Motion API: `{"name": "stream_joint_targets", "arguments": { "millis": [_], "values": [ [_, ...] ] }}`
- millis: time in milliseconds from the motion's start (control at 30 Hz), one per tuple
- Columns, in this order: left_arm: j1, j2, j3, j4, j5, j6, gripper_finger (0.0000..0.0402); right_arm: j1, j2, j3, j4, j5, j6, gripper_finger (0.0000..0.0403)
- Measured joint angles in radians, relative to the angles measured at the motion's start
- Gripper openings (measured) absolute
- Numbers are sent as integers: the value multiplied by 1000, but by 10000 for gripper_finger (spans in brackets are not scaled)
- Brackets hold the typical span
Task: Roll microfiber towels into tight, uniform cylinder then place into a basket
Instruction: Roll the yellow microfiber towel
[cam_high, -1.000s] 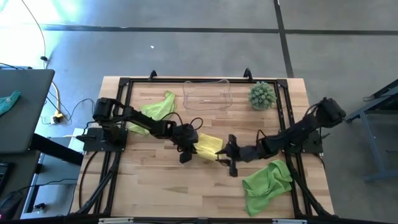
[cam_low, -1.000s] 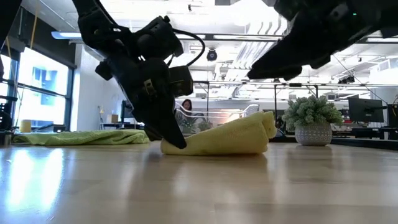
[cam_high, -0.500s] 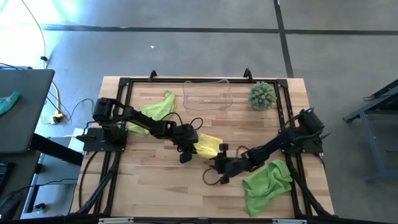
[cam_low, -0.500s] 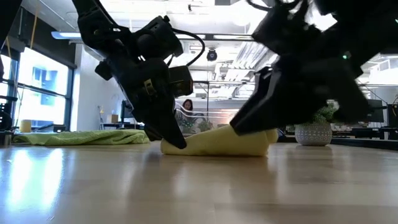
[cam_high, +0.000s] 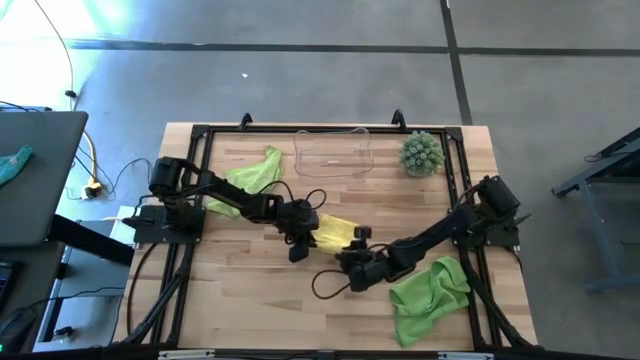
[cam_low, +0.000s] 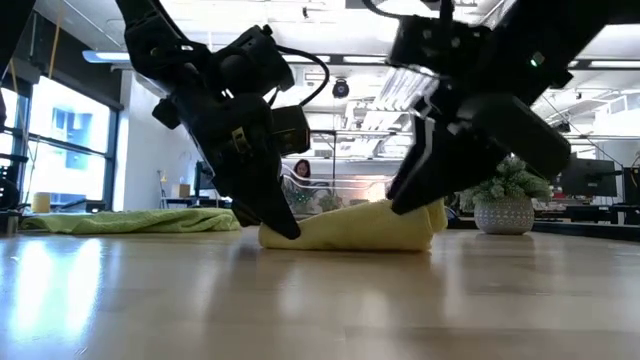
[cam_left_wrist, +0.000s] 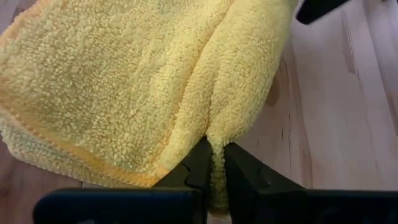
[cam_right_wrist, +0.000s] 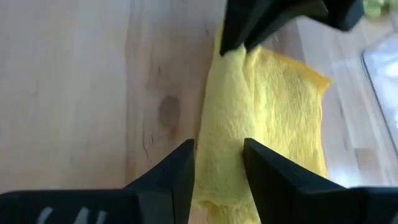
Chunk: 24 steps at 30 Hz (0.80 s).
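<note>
Nearest the front table edge, a lime green crumpled microfiber towel (cam_high: 428, 298) is seen lying loose beside the right arm, untouched. Just beyond it, at mid-table, the bright yellow partly rolled microfiber towel (cam_high: 336, 233) is found lying flat on the wooden table (cam_high: 240, 300), with its long axis running roughly from the left arm's side toward the right arm's side, slightly slanted. The left gripper (cam_left_wrist: 214, 163) is clenched on a thin fold at one end of the yellow towel, its two dark fingers pinching the pile between them. The right gripper (cam_right_wrist: 219, 163) is positioned at the opposite end, on the side of the roll facing the front edge; its fingers are parted and straddle the rolled edge, which lies directly ahead between them, but no squeeze on the cloth can be confirmed. The coming move is judged to depend on this alignment: the roll's axis runs straight between the two grippers, one at each end, so that each end can be controlled at once and the roll tightened evenly. Farther back, a second lime green microfiber towel (cam_high: 255, 172) is bunched near the left arm's base, and the shallow clear plastic basket (cam_high: 333, 156) stands empty at the rear edge, well apart from the roll.
</note>
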Motion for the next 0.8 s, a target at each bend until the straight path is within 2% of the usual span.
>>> {"name": "stream_joint_targets", "arguments": {
  "millis": [200, 533, 633, 800],
  "values": [
    [0, 0, 0, 4, -2, -3, 26, -10, 0, -68, 3, -61, 182, 130],
    [-9, -2, -1, 21, -12, 23, 42, -9, -4, -142, 67, -80, 431, 127],
    [-12, -12, -1, 18, -17, 66, 64, -11, -5, -151, 77, -101, 484, 108],
    [-11, -65, -4, -24, -28, 157, 102, -13, -5, -153, 104, -146, 501, 50]
  ]
}}
